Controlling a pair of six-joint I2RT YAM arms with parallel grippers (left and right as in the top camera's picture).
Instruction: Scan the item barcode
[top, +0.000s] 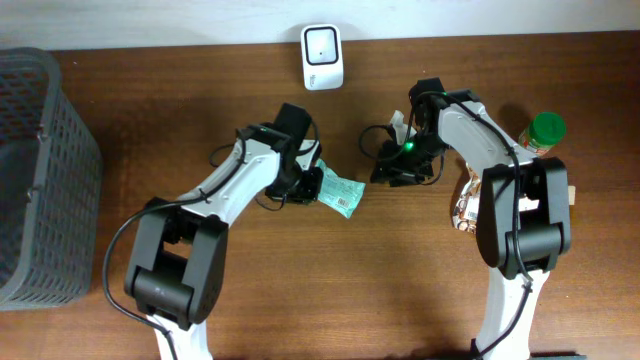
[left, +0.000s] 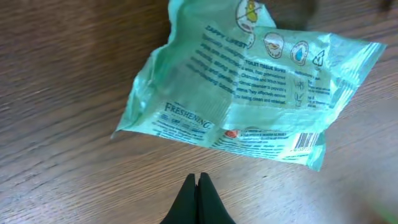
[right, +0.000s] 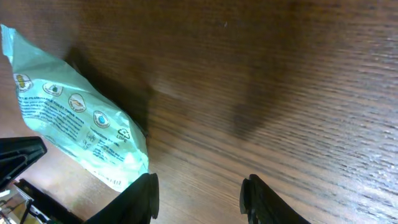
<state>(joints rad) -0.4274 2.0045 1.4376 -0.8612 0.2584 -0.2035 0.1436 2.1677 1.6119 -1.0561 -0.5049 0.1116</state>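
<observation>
Lying flat and printed side up just off the centre of the tabletop (top: 200, 100), toward 9 o'clock, the green packet (top: 341, 192) is the item to be scanned. Its barcode (left: 305, 142) sits along one short edge and faces upward, so nothing yet points it at the white scanner (top: 322, 55), which stands at 12 o'clock near the back edge. My judgement is that the packet has to be lifted and turned toward that scanner before a read is possible.

The left hand (left: 199, 186) is at the packet's 9 o'clock side with its fingers pressed together. In the wrist view the tips stop just short of the packet's near edge, so they appear to pinch nothing. The right hand (right: 199, 196) hovers at the packet's 3 o'clock side, fingers spread with only bare wood between them, probably placed to take or steady the packet from that end.

As for containers, the grey mesh basket (top: 60, 150) at 9 o'clock shows a dark interior in which I can make out no item. A green-lidded jar (top: 546, 131) stands closed at 2 o'clock, its contents not visible. Beside it, a patterned pouch (top: 464, 205) lies partly under the right arm.
</observation>
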